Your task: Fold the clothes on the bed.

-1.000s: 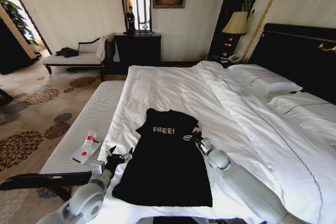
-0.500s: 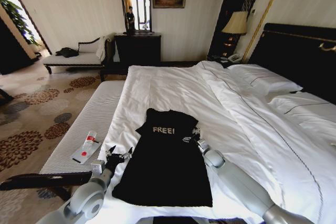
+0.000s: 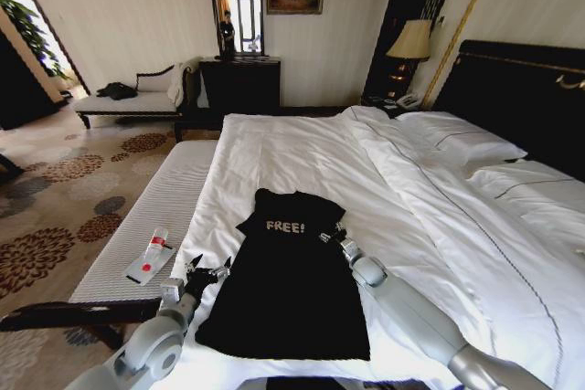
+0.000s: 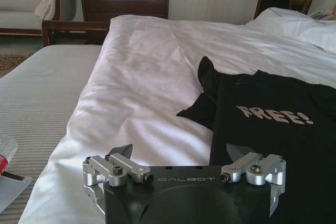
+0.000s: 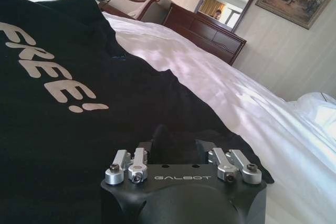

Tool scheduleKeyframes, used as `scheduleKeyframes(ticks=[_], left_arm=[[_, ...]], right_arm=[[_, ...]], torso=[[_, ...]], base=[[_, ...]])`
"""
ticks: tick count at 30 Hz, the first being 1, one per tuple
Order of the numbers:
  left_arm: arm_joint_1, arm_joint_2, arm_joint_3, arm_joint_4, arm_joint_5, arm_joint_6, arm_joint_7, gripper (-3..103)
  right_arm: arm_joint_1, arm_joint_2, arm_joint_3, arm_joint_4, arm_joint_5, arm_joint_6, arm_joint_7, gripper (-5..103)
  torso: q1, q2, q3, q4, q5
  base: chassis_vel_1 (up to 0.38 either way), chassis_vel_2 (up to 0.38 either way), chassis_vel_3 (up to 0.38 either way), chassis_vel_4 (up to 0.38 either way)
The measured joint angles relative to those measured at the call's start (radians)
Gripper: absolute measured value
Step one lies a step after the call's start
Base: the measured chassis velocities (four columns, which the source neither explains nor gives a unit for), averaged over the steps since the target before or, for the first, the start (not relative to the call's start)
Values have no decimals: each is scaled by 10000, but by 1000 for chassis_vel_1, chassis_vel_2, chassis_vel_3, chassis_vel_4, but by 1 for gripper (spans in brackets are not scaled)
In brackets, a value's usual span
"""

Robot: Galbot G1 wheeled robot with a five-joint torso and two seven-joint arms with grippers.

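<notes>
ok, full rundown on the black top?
The top is black soft-looking fabric, short-sleeved, with white "FREE!" across the chest. It lies flat and unfolded, face up, on the bed. The right gripper is closing on a pinch of cloth at its right edge; the left gripper hangs open at its left edge.

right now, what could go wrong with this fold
The right gripper is closing on the top at one sleeve edge only, so lifting could drag the whole top askew across the bed. The left gripper is open beside the other edge, holding nothing, so that side may lag. A thin pinch could also slip free.
</notes>
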Motion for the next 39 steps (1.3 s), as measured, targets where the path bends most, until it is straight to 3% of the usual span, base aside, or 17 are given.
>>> scheduleKeyframes(ticks=[2, 4, 11, 15, 22, 27, 30, 39], left_arm=[[-31, 3, -1, 32, -14, -9, 5, 100], [-47, 2, -1, 48, -19, -10, 5, 100], [-308, -173, -121, 125, -232, -20, -47, 100], [-460, -176, -278, 113, -526, -20, -180, 100], [-454, -147, -357, 22, -604, -21, -246, 100], [-417, -176, -328, -33, -587, -25, -248, 100], [-422, -213, -269, -48, -557, -31, -251, 100], [-437, -296, -122, -123, -448, -44, -253, 100]], right_arm=[[0, -14, -5, -6, 2, 21, 1, 39], [-2, -25, -4, -6, 5, 55, 2, 39], [-136, -136, -4, 120, 17, 135, 117, 7], [-186, -149, -7, 167, 31, 166, 157, 1], [-294, -105, 115, 296, 182, 181, 403, 0], [-675, 56, 982, 477, 553, 139, 974, 0], [-1335, 166, 2002, 782, 1120, -385, 1493, 0], [-2263, 575, 2995, 1187, 2056, -727, 2808, 0]], torso=[[0, 0, 0, 0, 1], [0, 0, 0, 0, 0], [-1, 0, 0, 1, 0], [0, 0, 0, 0, 0], [0, 0, -1, 1, 1], [0, 0, -1, 2, 0], [-1, 0, -1, -2, 1], [-1, 0, -1, 0, 2]], base=[[0, 0, 0, 0], [0, 0, 0, 0], [0, 0, 0, 0], [0, 0, 0, 0], [0, 0, 0, 0], [0, 0, 0, 0], [0, 0, 0, 0], [0, 0, 0, 0]])
